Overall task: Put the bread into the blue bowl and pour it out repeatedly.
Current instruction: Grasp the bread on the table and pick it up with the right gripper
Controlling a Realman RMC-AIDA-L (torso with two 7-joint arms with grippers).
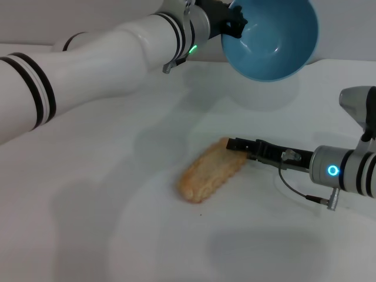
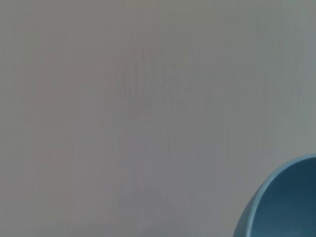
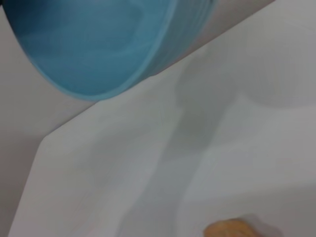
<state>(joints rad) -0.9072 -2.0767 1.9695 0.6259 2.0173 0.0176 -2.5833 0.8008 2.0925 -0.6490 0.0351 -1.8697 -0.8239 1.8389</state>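
The right gripper sits right of centre in the head view, its dark fingers at the upper right end of the bread; whether they are spread, touching the loaf, or closed on it cannot be told from these views. The bread lies flat on the white table, running diagonally from centre toward lower left, with its tan scalloped surface facing up. The right wrist view shows only a small orange-tan end of the loaf at the bottom edge of the frame. The left gripper is at the top centre of the head view, clamped on the rim of the blue bowl. The bowl is held in the air, well apart from the bread, tipped so that its opening faces toward the camera and downward; its interior is empty. The left wrist view shows only a curved portion of the bowl in the lower right corner. Judged from this layout, the bowl stands in its poured-out attitude with the bread out on the table. Remaining for the cycle: take hold of the loaf with the right gripper, bring the bowl upright, place the loaf inside, then tip again.
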